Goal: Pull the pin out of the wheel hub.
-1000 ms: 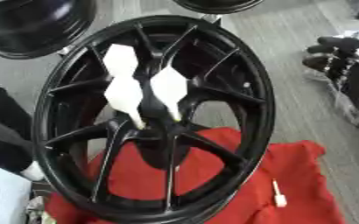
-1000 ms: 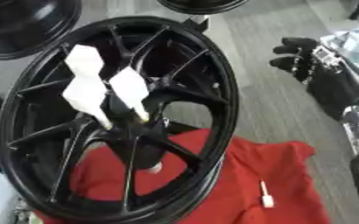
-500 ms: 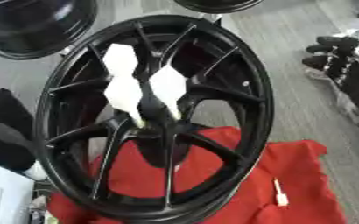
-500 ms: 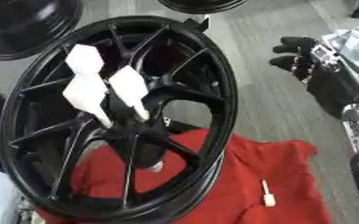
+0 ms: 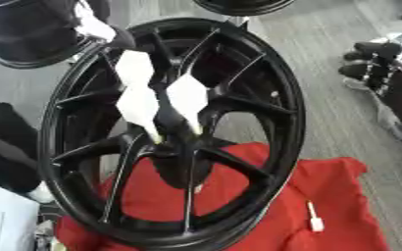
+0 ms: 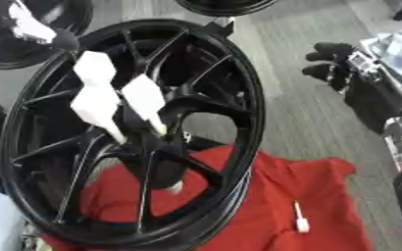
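On the red cloth (image 5: 341,196) nearest me one white pin (image 5: 314,219) already lies loose, while the black wheel (image 5: 174,132) stands tilted on it so its hub (image 5: 183,152) faces me with white pins (image 5: 187,100) still seated. Beyond, my right hand (image 6: 346,68) hangs off to the side with fingers extended, grasping nothing; my left is in view at the top left.
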### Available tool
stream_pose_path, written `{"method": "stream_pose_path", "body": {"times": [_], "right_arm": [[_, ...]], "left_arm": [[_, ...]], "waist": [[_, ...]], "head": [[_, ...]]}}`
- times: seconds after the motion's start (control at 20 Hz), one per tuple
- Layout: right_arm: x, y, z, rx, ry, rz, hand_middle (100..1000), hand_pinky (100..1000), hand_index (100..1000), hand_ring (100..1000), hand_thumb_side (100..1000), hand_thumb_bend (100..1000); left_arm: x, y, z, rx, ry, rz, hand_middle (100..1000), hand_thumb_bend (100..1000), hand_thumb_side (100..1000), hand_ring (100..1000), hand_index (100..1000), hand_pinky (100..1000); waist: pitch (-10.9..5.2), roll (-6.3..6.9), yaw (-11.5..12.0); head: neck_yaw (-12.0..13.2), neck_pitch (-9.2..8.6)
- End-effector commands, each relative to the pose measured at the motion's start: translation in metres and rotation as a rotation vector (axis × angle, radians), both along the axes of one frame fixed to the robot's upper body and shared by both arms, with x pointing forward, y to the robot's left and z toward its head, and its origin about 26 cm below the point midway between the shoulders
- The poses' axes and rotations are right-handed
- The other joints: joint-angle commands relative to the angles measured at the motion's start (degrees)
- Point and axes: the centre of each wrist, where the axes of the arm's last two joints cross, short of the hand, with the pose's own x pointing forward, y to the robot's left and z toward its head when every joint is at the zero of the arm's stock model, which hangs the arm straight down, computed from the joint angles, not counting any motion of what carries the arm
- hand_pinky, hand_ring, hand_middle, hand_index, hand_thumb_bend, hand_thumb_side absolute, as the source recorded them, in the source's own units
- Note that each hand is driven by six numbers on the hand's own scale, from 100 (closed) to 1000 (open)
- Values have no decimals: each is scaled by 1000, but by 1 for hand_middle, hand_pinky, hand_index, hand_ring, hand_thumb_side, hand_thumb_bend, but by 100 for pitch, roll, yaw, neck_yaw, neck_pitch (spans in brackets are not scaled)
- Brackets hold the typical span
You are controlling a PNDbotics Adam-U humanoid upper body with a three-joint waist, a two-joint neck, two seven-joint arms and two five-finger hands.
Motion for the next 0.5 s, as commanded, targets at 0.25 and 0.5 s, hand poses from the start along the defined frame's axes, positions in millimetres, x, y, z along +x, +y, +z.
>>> {"method": "stream_pose_path", "body": {"times": [0.25,0.5], "right_arm": [[-1,-4,10,-38,-16,-3,766,952,832,770,701,100],[-1,-4,9,-40,-12,-3,766,952,832,771,705,100]], "left_arm": [[10,4,8,151,-42,-65,827,507,362,876,890,911],[17,-1,10,132,-28,-62,820,467,363,868,888,903]], "waist": [[-150,-40,4],[-156,-49,5]], "head": [[4,40],[3,29]]}}
